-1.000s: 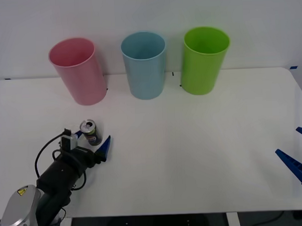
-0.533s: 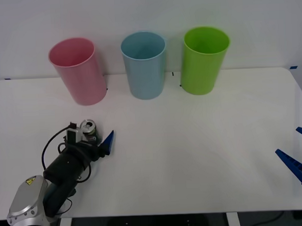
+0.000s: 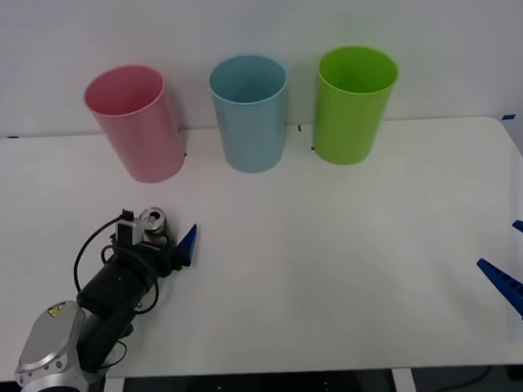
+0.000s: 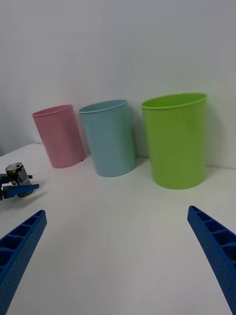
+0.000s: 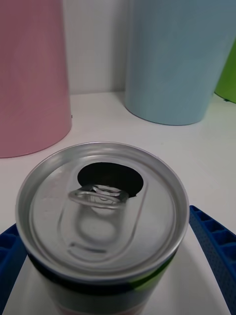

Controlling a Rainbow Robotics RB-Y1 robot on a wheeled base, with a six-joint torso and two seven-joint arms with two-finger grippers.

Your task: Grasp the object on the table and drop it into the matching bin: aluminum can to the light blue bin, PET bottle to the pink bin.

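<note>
Left gripper low over worktop, fingers spread wide — right gripper parked at worktop's right edge, fingers apart.

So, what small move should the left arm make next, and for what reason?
Probably close the left gripper on the aluminum can. The can stands upright on the table between the two open blue fingers, which flank it on both sides. A gap still shows beside one finger, so the grasp looks not yet made. The right gripper waits open at the table's right edge.

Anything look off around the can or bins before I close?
Nothing stands out. The can stands upright, already opened, between the left hand's fingers. The pink bin, light blue bin and green bin stand upright.
</note>
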